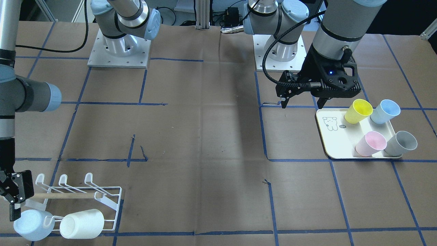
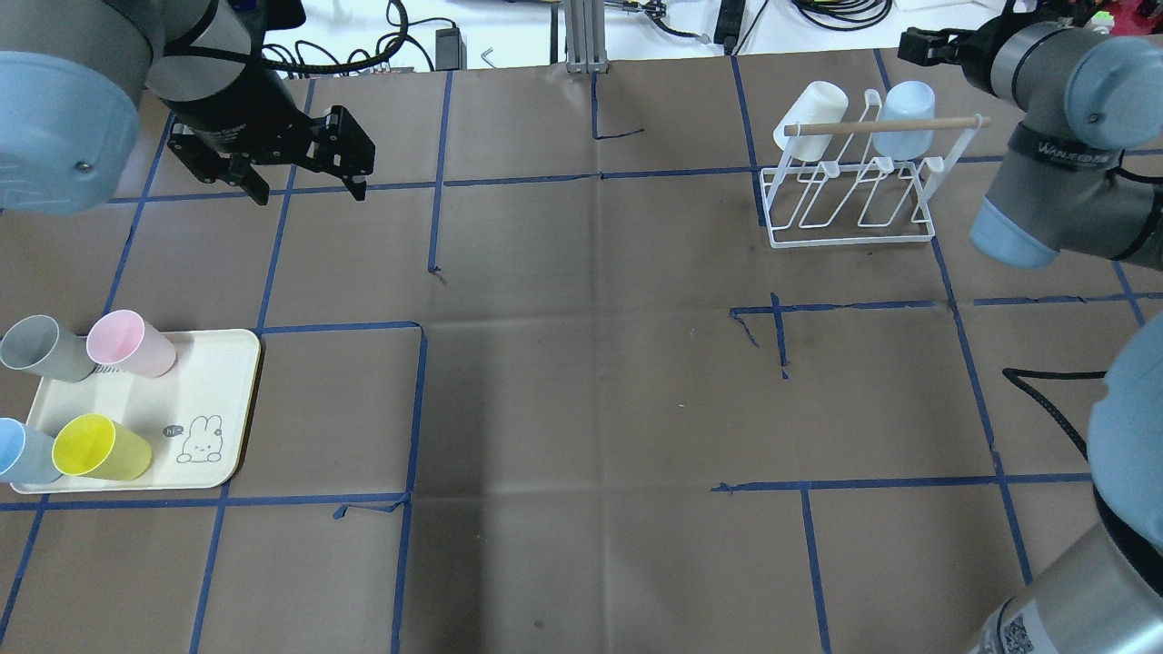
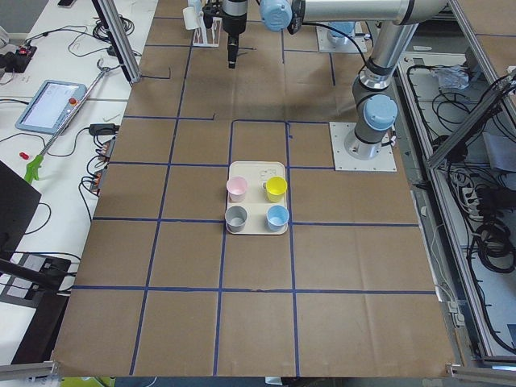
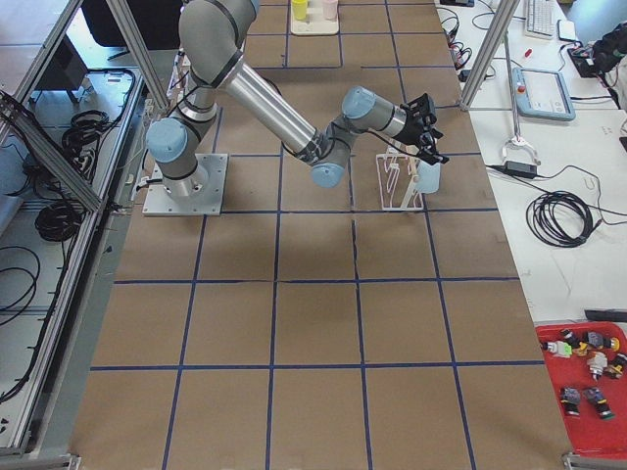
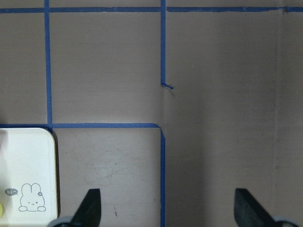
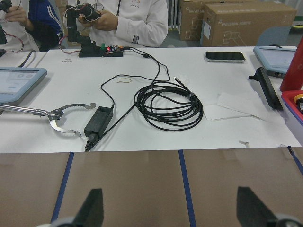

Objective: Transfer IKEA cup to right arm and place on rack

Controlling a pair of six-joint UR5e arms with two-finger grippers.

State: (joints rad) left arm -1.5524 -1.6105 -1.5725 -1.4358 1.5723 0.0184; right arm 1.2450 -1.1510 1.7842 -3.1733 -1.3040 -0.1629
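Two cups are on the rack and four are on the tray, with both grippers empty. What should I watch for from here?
1. The four cups on the tray stand close together. The open left gripper might knock a neighbour while taking one, say the yellow cup.
2. The open right gripper is right beside the pale blue cup on the rack. Withdrawing could drag it off its prong.

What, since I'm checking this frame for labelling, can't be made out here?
Overhead view: pale blue cup on the tray is cut by the left edge.
Front-facing view: right gripper cut by the left edge; contact with the racked blue cup unclear.
Exterior left view: rack too small for detail.
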